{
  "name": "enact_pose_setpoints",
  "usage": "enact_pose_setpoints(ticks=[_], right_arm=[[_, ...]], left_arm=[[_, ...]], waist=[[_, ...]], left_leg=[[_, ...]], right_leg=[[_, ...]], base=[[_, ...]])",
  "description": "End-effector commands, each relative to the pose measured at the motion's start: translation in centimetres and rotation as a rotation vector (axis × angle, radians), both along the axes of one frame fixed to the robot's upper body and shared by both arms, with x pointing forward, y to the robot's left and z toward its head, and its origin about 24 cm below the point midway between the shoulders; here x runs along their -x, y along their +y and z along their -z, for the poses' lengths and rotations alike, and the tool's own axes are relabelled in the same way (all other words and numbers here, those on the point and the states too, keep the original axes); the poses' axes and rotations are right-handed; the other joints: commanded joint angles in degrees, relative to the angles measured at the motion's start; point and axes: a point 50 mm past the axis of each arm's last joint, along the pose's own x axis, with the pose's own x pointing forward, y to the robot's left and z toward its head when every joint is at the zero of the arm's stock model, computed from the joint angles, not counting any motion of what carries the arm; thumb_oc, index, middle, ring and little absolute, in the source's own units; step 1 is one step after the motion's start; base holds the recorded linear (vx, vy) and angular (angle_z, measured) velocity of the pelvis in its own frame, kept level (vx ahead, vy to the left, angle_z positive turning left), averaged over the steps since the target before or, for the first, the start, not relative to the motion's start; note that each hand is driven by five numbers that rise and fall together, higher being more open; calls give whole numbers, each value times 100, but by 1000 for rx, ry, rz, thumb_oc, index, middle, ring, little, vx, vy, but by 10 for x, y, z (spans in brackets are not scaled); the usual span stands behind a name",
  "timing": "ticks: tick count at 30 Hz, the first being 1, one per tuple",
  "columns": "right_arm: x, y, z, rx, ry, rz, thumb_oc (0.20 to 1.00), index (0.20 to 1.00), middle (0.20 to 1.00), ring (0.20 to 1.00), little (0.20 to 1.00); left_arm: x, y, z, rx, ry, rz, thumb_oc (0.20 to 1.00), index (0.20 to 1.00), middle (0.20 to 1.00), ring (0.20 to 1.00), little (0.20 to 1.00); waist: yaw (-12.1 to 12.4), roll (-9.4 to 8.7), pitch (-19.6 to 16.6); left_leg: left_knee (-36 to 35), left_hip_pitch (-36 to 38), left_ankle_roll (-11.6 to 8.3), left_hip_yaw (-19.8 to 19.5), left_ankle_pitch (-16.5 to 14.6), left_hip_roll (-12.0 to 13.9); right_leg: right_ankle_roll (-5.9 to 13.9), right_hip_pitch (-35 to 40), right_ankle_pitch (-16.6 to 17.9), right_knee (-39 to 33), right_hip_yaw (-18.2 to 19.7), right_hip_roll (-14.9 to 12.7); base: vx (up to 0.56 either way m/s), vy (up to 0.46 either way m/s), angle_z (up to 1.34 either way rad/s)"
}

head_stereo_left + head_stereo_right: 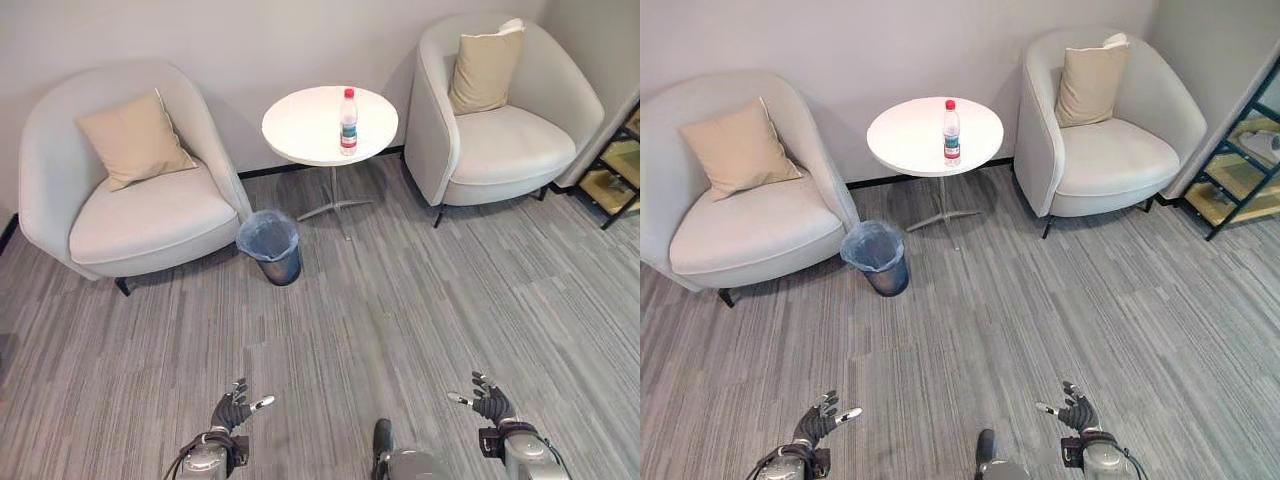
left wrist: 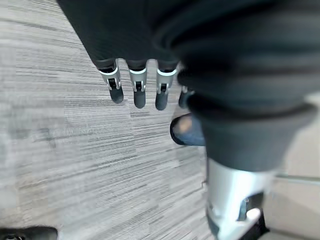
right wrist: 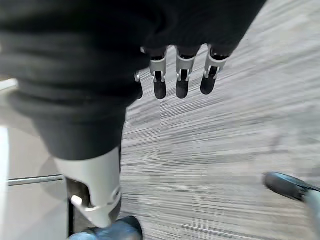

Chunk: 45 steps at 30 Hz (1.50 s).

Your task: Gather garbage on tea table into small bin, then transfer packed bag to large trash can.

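Left eye view. I saw a round white desk (image 1: 310, 125) against the wall, between two pale armchairs, one on the left (image 1: 120, 190) and one on the right (image 1: 500, 120), each with a beige cushion. A clear water bottle (image 1: 348, 122) with a red cap stood upright on the desk, toward its right side. A small bin (image 1: 270, 247) lined with a bluish bag stood on the grey striped floor, just beside the left armchair and near the desk's foot. My left hand (image 1: 233, 410) and right hand (image 1: 490, 402) hovered high over the floor, well apart from the desk, fingers spread and holding nothing. A dark shelf rack (image 1: 618, 175) stood at the right edge.

Right eye view. I saw the same layout: the bottle upright on the desk, the bin on the floor below and to its left, and both hands splayed wide above the floor.

Left wrist view. The fingers (image 2: 139, 90) of my left hand hung straight and loose over bare floor, empty. The bin showed past them.

Right wrist view. The fingers (image 3: 182, 80) of my right hand pointed straight out over the floor, relaxed and empty.
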Motion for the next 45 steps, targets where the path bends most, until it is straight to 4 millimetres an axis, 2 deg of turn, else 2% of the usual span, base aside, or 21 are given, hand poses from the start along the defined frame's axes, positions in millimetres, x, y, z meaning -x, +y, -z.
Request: enact_pose_setpoints(ticks=[1,3,5,7,9,10,11,14,16,17,18,22,24,26,27,28,29,31,35,39,45], right_arm=[[-12,0,-12,16,-78,-24,1000,1000,1000,1000,1000],[-11,-1,-12,15,-79,-21,1000,1000,1000,1000,1000],[-10,-3,-12,15,-79,-18,1000,1000,1000,1000,1000],[-8,3,-9,3,-72,-14,1000,1000,1000,1000,1000],[-8,7,-8,1,-69,-25,1000,1000,1000,1000,1000],[-8,7,-8,1,-69,-25,1000,1000,1000,1000,1000],[-9,11,-8,-7,-70,-40,1000,1000,1000,1000,1000],[-8,17,-6,-23,-66,-56,1000,1000,1000,1000,1000],[-21,29,-11,-40,-101,-97,1000,1000,1000,1000,1000],[-24,32,-13,-42,-111,-109,1000,1000,1000,1000,1000],[-28,34,-15,-43,-121,-122,1000,1000,1000,1000,1000],[-34,31,-21,-23,-142,-138,1000,1000,1000,1000,1000],[-32,31,-19,-17,-129,-143,1000,1000,1000,1000,1000],[-29,31,-18,-14,-126,-153,1000,1000,1000,1000,1000],[-27,30,-18,-13,-125,-154,1000,1000,1000,1000,1000],[-22,27,-16,-8,-117,-152,1000,1000,1000,1000,1000],[-20,23,-16,0,-114,-142,1000,1000,1000,1000,1000],[-15,17,-15,11,-100,-134,1000,1000,1000,1000,1000],[-12,9,-12,28,-72,-114,1000,1000,1000,1000,1000],[-7,3,-12,28,-68,-76,1000,1000,1000,1000,1000],[-5,10,-11,30,-59,-131,1000,1000,1000,1000,1000]], left_arm=[[-27,11,-18,-33,-107,18,1000,1000,1000,1000,1000],[-28,9,-19,-36,-108,38,1000,1000,1000,1000,1000],[-28,8,-19,-40,-106,58,1000,1000,1000,1000,1000],[-27,11,-20,-57,-102,60,1000,1000,1000,1000,1000],[-23,13,-20,-54,-103,40,1000,1000,1000,1000,1000],[-23,13,-20,-54,-103,40,1000,1000,1000,1000,1000],[-16,18,-17,-56,-87,18,1000,1000,1000,1000,1000],[-12,20,-17,-58,-83,11,1000,1000,1000,1000,1000],[-19,24,-22,-76,-104,32,1000,1000,1000,1000,1000],[-21,24,-23,-79,-109,34,1000,1000,1000,1000,1000],[-24,26,-26,-83,-125,32,1000,1000,1000,1000,1000],[-24,23,-24,-79,-117,41,1000,1000,1000,1000,1000],[-24,20,-21,-74,-102,41,1000,1000,1000,1000,1000],[-23,17,-19,-73,-94,50,1000,1000,1000,1000,1000],[-22,17,-18,-75,-91,55,1000,1000,1000,1000,1000],[-20,16,-16,-78,-74,62,1000,1000,1000,1000,1000],[-22,14,-15,-70,-74,59,1000,1000,1000,1000,1000],[-26,12,-16,-59,-80,58,1000,1000,1000,1000,1000],[-26,8,-13,-46,-62,59,1000,1000,1000,1000,1000],[-35,5,-19,-52,-93,90,1000,1000,1000,1000,1000],[-19,20,-14,-82,-41,76,1000,1000,1000,1000,1000]], waist=[[-76,-106,67],[-24,-183,83],[19,-236,107],[245,-186,205],[364,-166,170],[375,-175,177],[458,-167,95],[558,-353,-35],[610,-450,-74],[618,-443,-62],[568,-396,-27],[339,-188,172],[98,-183,371],[10,-215,374],[-2,-234,343],[-23,-230,227],[-58,-200,170],[-62,-215,133],[-47,-243,53],[-57,-349,107],[17,-358,-7]], left_leg=[[-840,235,309,251,-102,-399],[-1114,-49,424,333,-356,-525],[-1371,-385,479,379,-393,-659],[-2279,-1077,400,438,478,-803],[-2689,-1302,404,450,653,-824],[-2704,-1281,405,464,656,-829],[-2674,-1366,444,515,796,-776],[-2122,-1468,604,627,603,-841],[-1964,-1375,839,834,194,-903],[-1943,-1328,902,846,106,-931],[-2041,-1075,973,812,-26,-995],[-2307,-358,1035,585,-334,-1044],[-2325,248,950,289,-629,-1201],[-2285,542,880,84,-825,-1252],[-2263,626,860,16,-922,-1258],[-2232,753,726,-72,-976,-1115],[-1970,678,526,-187,-784,-921],[-1477,469,365,-237,-446,-670],[-1690,491,350,-102,-381,-491],[-2193,96,351,495,-301,-325],[-2496,349,505,492,-396,-552]], right_leg=[[550,186,-872,42,110,-257],[558,351,-987,-21,107,-272],[552,495,-1086,-47,141,-250],[539,937,-1357,-75,356,46],[545,1187,-1546,-6,618,129],[547,1195,-1553,-2,629,119],[577,1475,-1709,56,870,161],[784,1586,-1724,291,1037,-154],[1138,1072,-1357,1226,1063,-397],[1201,880,-1189,1449,1053,-436],[1193,516,-1003,1588,976,-460],[1006,-415,-1018,1231,510,-446],[1107,-865,-637,485,515,-504],[1164,-903,-470,424,673,-520],[1125,-823,-437,440,746,-515],[1013,-724,-454,537,722,-480],[888,-628,-515,593,580,-425],[706,-386,-680,532,414,-303],[603,-10,-911,309,268,-143],[656,149,-1024,263,-10,-298],[758,273,-919,260,90,-360]], base=[[186,-102,5],[224,-95,7],[272,-96,9],[576,-76,23],[533,66,-7],[676,186,-76],[722,239,-101],[584,232,-93],[404,240,-37],[349,192,-50],[267,132,-53],[344,62,6],[642,-102,84],[577,-168,78],[557,-261,138],[482,-342,124],[436,-378,96],[298,-356,64],[150,-125,30],[16,47,53],[44,120,-2]])
